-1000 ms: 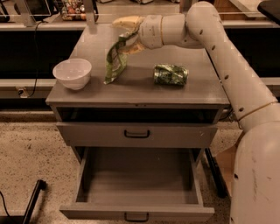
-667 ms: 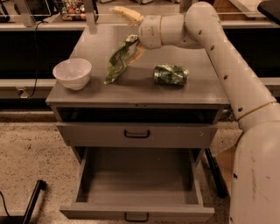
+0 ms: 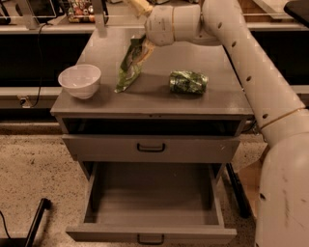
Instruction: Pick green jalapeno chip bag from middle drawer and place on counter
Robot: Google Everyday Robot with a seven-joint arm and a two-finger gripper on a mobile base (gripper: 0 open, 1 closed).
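The green jalapeno chip bag (image 3: 129, 66) lies on the counter (image 3: 154, 99), its lower end on the surface and its upper end tilted up toward my gripper (image 3: 143, 26). The gripper is open above the bag's top end. One tan finger (image 3: 137, 6) points up and away, and the other sits close to the bag's upper edge; I cannot tell whether it touches. The middle drawer (image 3: 152, 205) is pulled out at the bottom of the cabinet, and nothing shows inside it.
A white bowl (image 3: 79, 80) stands at the counter's left edge. A green-patterned can (image 3: 188, 82) lies on its side right of the bag. The drawer above (image 3: 150, 147) is shut. My arm reaches in from the right. Shelves stand behind the cabinet.
The gripper has opened and let go of the bag. The bag still stands about as high as before, and the upper finger has risen away from it.
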